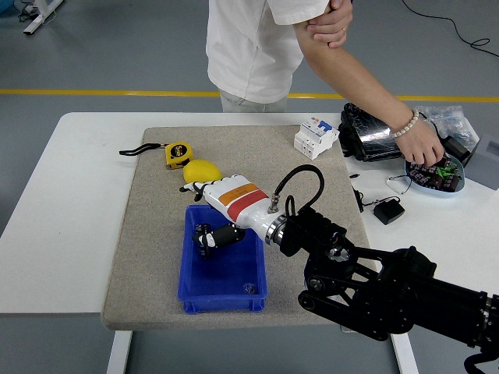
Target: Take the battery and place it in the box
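My right hand [212, 235] reaches in from the lower right and hangs above the blue box [234, 287] at the front of the grey mat. Its dark fingers [204, 234] are open and stretched out past the box's far rim, with only the thumb over a small dark cylinder, the battery [227, 234]. The white back of the hand with its orange and red bands lies over the box's far rim. A tiny shiny piece [249, 287] lies in the box's near right corner. My left arm does not show.
A lemon [197, 169] and a yellow tape measure [177, 153] lie just beyond the box. A white breaker [315, 135] stands at the mat's far right. A person leans in from the far side, one hand [427, 148] in the bowl of parts [444, 187] at right.
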`<state>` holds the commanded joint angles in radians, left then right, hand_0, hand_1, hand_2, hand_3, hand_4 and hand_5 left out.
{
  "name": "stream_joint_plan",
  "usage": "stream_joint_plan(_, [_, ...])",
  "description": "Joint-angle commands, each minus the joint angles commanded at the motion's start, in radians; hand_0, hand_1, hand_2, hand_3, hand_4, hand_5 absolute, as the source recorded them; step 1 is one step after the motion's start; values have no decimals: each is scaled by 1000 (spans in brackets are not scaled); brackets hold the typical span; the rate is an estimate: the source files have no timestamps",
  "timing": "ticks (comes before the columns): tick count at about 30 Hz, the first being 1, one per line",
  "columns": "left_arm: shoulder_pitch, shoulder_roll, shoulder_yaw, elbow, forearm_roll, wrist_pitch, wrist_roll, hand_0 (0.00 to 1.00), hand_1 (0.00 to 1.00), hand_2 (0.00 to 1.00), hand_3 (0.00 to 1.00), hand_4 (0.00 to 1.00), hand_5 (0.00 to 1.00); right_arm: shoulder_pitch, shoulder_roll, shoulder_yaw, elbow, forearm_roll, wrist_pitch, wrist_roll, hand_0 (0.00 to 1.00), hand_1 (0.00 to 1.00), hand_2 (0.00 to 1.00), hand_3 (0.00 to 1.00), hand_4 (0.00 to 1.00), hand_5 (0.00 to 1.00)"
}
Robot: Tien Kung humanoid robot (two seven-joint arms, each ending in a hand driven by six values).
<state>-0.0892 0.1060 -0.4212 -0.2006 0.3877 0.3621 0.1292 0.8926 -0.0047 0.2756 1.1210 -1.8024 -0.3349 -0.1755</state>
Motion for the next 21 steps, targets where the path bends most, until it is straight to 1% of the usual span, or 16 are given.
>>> stream_joint_plan(4, [1,0,0,0,-1,0,0,602,555,650,588,643,593,-12,-26,46,14,-6,-5,2,338,494,687,868,840,302])
stream_joint_plan(10, [3,-2,4,1,-9,1,-2,603,554,650,587,643,593,-50,-85,104,42,-16,-9,2,335,492,686,862,858,319])
stream_joint_plan(13, [5,-3,0,2,-4,1,-1,603,554,650,587,643,593,-67,-114,122,48,-30,-8,-1,335,492,686,862,858,319])
stream_joint_plan(14, [5,-3,-1,2,-3,1,-1,603,556,651,587,643,593,-70,-119,125,49,-32,-8,-2,326,488,677,845,879,343])
stream_joint_plan(21, [9,-3,-8,3,6,1,1,603,556,651,586,642,593,-99,-165,145,77,-41,-5,-3,320,479,676,841,880,346])
